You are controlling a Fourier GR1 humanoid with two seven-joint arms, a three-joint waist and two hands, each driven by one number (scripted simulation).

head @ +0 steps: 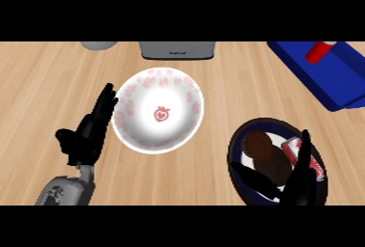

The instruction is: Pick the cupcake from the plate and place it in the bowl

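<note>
Right hand [296,185]: open, fingers straight, thumb spread, over the dark-rimmed plate [239,140], straddling the brown cupcake [265,153] that lies on it. Left hand [89,132]: open, fingers straight, just beside the white strawberry-print bowl [158,110]. Beyond: blue tray [321,72], grey appliance [178,49].

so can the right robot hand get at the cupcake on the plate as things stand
Probably yes: the right robot hand is open right over the dark plate, its fingers and thumb on either side of the cupcake, though a red-and-white packet lies between the fingers and the cupcake.
</note>
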